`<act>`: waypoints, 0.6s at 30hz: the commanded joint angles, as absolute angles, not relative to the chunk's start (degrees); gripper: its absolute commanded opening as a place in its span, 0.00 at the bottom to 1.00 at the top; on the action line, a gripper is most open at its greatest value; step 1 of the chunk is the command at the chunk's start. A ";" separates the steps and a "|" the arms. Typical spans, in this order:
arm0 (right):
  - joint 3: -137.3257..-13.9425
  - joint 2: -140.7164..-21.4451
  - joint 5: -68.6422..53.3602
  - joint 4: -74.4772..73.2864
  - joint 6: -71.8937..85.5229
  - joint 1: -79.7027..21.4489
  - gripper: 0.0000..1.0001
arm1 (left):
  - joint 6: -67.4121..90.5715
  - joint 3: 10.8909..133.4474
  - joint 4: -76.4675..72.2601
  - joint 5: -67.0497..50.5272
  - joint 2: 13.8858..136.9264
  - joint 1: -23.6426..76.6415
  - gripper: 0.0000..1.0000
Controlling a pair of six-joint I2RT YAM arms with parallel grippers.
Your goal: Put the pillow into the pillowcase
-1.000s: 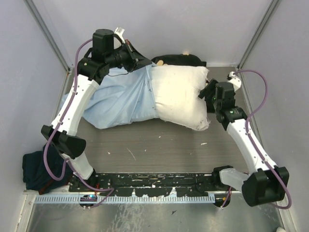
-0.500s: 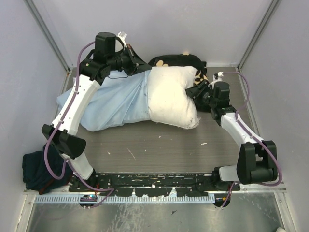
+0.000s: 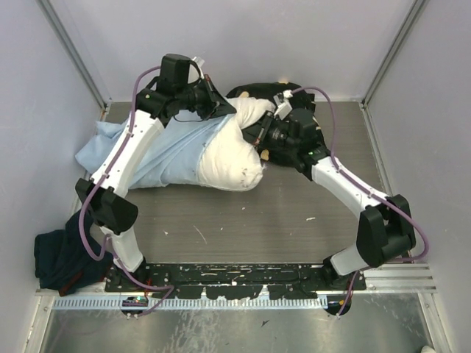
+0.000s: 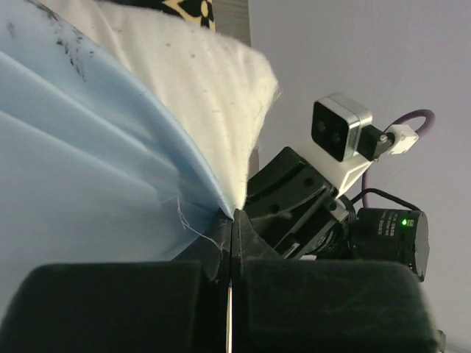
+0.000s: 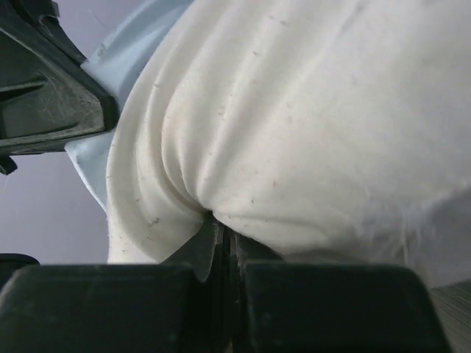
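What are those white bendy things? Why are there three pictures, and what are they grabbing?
They are two robot arms bolted to a table. The big picture looks down from above. The other two come from small cameras on each arm's wrist. On the table lies a cream pillow, partly inside a light blue pillowcase, with a black flowered cloth behind it. The left claw pinches the pillowcase's edge, and the right claw pinches the pillow.
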State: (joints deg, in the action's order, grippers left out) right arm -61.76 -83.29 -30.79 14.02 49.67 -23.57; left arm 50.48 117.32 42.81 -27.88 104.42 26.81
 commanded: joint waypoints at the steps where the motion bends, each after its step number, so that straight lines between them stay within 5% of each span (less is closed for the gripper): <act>1: -68.44 -87.80 -36.31 20.48 50.66 -29.42 0.01 | 52.58 122.19 36.20 -35.55 104.59 32.06 0.00; 18: -75.33 -96.07 -29.18 18.27 48.63 -31.28 0.01 | 53.45 129.98 39.92 -33.57 103.81 35.33 0.00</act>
